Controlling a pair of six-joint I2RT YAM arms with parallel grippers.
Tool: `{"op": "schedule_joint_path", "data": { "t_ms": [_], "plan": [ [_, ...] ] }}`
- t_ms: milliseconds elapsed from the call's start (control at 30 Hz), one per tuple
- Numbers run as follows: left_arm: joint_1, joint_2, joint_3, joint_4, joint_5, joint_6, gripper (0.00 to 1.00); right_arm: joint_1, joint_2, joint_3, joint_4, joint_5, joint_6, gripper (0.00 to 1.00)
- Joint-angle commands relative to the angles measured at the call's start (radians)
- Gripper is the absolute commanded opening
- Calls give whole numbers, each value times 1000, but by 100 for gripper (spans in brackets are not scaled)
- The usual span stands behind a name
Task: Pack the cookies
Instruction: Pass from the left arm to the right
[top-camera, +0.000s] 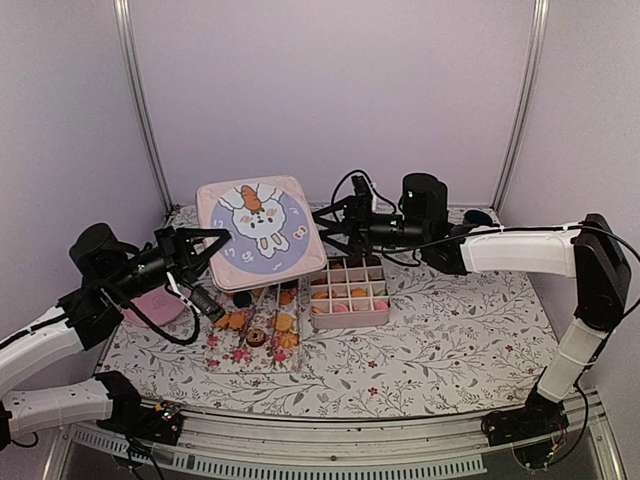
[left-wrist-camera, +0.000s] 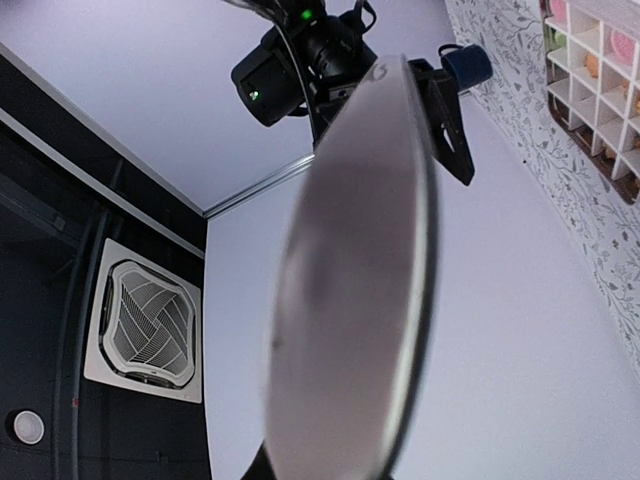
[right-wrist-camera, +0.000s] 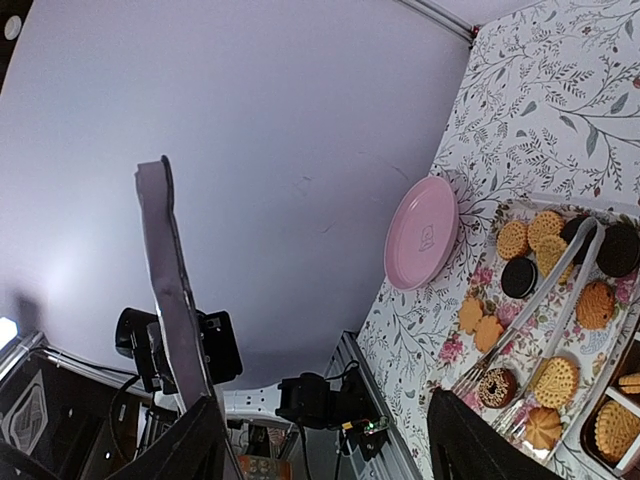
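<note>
A square pink lid with a rabbit picture hangs tilted above the table. My left gripper is shut on its left edge; in the left wrist view the lid fills the middle, edge-on, and hides the fingers. My right gripper is at the lid's right edge, open; the thin lid rises beside its left finger. Cookies lie on a floral tray below. More cookies sit in a divided pink box.
A pink plate rests at the left under my left arm, also shown as the plate in the right wrist view. Clear tongs lie across the tray among the cookies. The divided box is beside the tray.
</note>
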Motion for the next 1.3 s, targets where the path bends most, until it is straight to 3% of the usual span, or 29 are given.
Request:
{"op": "schedule_joint_path", "data": {
  "t_ms": [0, 333, 567, 733, 867, 1033, 1167, 1267],
  "plan": [
    [-16, 1, -25, 99, 53, 62, 0, 5, -33, -18, 66, -22, 20, 71],
    [-28, 26, -36, 155, 25, 25, 0, -44, -146, -85, 60, -27, -6, 74],
    [-34, 37, -53, 181, 17, -10, 0, -36, -114, -124, 206, -106, 44, 74],
    [-41, 55, -50, 208, 12, -25, 0, 2, -60, -74, 221, -152, 48, 70],
    [-48, 71, -59, 233, 13, -39, 0, 19, -35, -62, 246, -170, 58, 58],
    [-71, 113, -90, 267, -3, -36, 1, 15, -39, -92, 261, -162, 76, 25],
    [-88, 174, -86, 259, -66, -69, 55, -19, -57, -156, 292, -153, 104, 10],
    [-115, 253, -5, 84, -226, -135, 90, -69, -79, -214, 297, -148, 121, 5]
  ]
}}
